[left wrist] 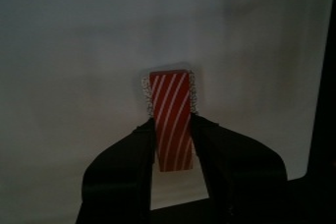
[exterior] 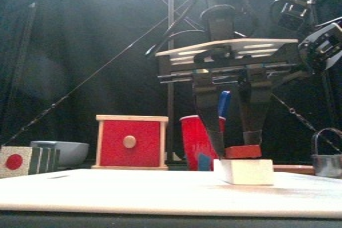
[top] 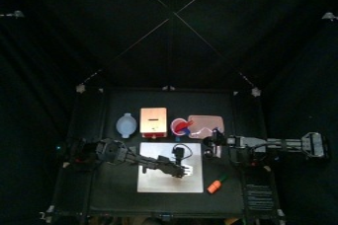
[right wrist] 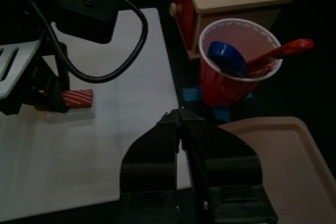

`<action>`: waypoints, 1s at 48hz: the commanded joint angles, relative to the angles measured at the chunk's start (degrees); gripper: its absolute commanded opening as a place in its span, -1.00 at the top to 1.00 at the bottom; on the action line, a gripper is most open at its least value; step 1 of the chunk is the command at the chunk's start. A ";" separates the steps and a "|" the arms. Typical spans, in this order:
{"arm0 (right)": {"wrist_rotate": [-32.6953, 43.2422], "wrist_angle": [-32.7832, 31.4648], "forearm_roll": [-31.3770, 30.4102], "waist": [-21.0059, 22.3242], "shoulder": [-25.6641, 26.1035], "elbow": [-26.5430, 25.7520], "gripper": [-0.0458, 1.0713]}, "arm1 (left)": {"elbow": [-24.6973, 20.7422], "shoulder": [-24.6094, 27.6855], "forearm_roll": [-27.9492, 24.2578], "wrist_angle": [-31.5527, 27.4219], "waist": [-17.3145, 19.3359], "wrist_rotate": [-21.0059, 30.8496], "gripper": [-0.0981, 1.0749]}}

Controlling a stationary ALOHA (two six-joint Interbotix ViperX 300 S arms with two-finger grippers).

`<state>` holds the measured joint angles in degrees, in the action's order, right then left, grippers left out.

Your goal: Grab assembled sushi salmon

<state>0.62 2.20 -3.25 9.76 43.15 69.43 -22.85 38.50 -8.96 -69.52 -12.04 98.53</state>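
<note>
Right now, front view, nearest thing: assembled sushi salmon [exterior: 243, 168] at lower right of centre, reddish top on a white block, sitting on the white board [exterior: 147, 194]. Left pincer [exterior: 230, 122] hangs directly over it, jaws closed on it, tips down at about the piece's top on either side.

Left wrist view confirms it: salmon [left wrist: 172, 117] is centre frame, red with pale stripes, long axis running between the two jaws, near end sitting in the gap. Can see the jaws pressing on it; they look clamped. Piece looks flat on the board, not lifted.

Top view: board [top: 172, 157] at lower centre of the bench [top: 113, 199], left arm reaching in from the left over it, salmon mostly hidden under the arm.

Right pincer [right wrist: 180, 140] is closed, holding nothing, parked over the board's right side; right arm idle.

Further back: red cup [right wrist: 241, 66] with blue and red utensils in it, wooden box [exterior: 131, 142] with a red face at mid-left of the front view.

Status, my read: approach and alignment done. Left to do: lift. Grab made.
</note>
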 commanded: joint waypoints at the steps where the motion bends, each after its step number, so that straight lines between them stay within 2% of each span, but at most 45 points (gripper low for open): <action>1: 0.00 0.18 0.00 0.18 -0.09 -0.79 0.82 | -0.62 -0.53 0.09 0.09 0.35 -0.35 -0.27; 12: 0.00 0.18 0.00 0.09 -0.09 -0.62 0.82 | -0.44 -1.49 -1.41 0.00 0.26 -1.93 -0.34; 27: 0.00 0.18 0.00 0.09 -0.09 -0.44 0.82 | -0.70 -2.20 -1.76 -0.44 0.26 -2.64 -0.91; 34: 0.00 0.18 0.00 0.09 -0.09 -0.26 0.82 | -1.05 -3.78 -3.69 -2.02 0.00 -3.69 -0.93; 41: 0.09 0.00 0.26 0.18 -0.09 -0.18 0.82 | -0.79 -7.47 -7.65 -2.46 -0.35 -8.88 -0.93; 48: 0.09 -0.18 0.35 0.62 -0.09 -0.35 0.82 | -0.18 -11.34 -11.69 -2.29 -0.44 -17.58 -0.93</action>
<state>0.62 1.85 -3.08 9.84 43.15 69.79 -22.50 30.94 -18.81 -71.98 -12.39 83.32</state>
